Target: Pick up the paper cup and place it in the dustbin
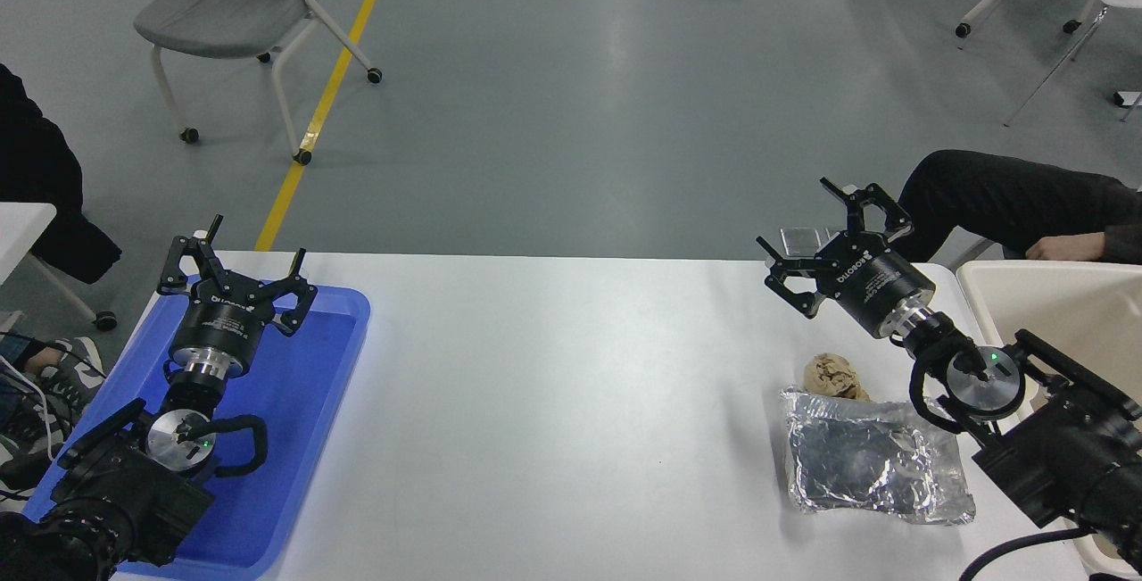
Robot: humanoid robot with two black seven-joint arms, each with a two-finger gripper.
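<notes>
Lower left of frame: blue tray (pixel 303 438) at table's (pixel 553 402) left end, shallow, nothing seen in bare part. Left gripper (pixel 237 282) parked over tray's far half, fingers spread wide, nothing between them; prob. kept there to stay clear of work zone. White print on its body, too small to read.

Upper left: grey wheeled chair (pixel 241 10) beside yellow floor line (pixel 330 95), off the table.

Centre: bare white table top.

Centre right: right gripper (pixel 825 237) raised above table's far edge, tilted toward upper left, fingers splayed and empty; judged poised betw. moves, no grasp in hand. "ROBOTIQ" legible on its black body, seen at an angle; smaller print below unreadable.

Lower right: crumpled brown paper ball (pixel 836 376) touching far edge of silver foil bag (pixel 874 465), which lies flat; both near right arm, likely distractors.

Right edge: dustbin (pixel 986 295), cream, rim close to arm so a drop needs short swing only. Paper cup not seen anywhere on table; whether inside bin or hidden behind arm, cannot tell. Person's dark sleeve and hand (pixel 1057 248) resting beyond bin, upper right.
</notes>
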